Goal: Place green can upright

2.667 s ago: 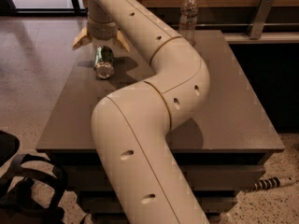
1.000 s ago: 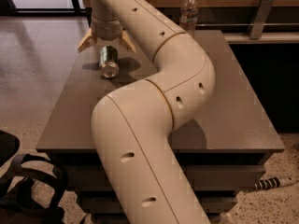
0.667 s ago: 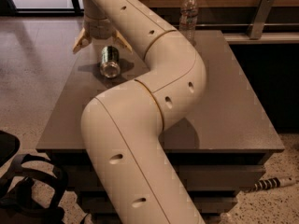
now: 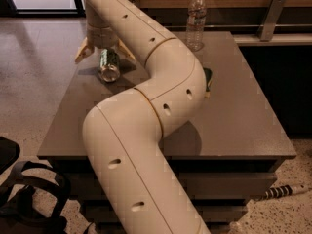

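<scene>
The green can (image 4: 109,65) lies on its side near the far left corner of the grey table (image 4: 234,116), with one silver end facing the camera. My gripper (image 4: 104,54) hangs right over it, pointing down. It is open, with one tan finger (image 4: 82,51) to the left of the can and the other (image 4: 126,52) to the right, both apart from it. The gripper's body hides the can's far end.
A clear plastic water bottle (image 4: 196,21) stands upright at the table's far edge. A green-and-yellow sponge (image 4: 208,82) lies mid-table, partly hidden by my arm (image 4: 161,106), which crosses the table's middle. A black chair base (image 4: 24,199) is on the floor at lower left.
The gripper has stayed over the can with its fingers spread, shifting only slightly. The can is in about the same place. The arm's elbow swung left.
</scene>
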Tool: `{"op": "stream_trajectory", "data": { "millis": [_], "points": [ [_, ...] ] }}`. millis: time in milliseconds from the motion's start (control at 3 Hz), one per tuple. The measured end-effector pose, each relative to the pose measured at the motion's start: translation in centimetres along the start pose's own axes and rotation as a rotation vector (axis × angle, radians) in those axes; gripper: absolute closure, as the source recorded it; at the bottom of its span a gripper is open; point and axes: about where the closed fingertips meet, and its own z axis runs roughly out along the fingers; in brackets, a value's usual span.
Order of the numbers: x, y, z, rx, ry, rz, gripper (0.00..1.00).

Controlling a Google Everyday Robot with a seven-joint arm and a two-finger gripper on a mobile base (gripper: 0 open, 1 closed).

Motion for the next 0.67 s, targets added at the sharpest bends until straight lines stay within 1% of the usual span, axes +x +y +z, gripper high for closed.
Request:
{"op": "stream_trajectory", "data": {
  "millis": [333, 667],
  "points": [
    [-0.86, 0.52, 0.39, -0.017, -0.028, 0.000, 0.18],
    [-1.47, 0.84, 0.78, -0.028, -0.047, 0.000, 0.41]
  ]
}}
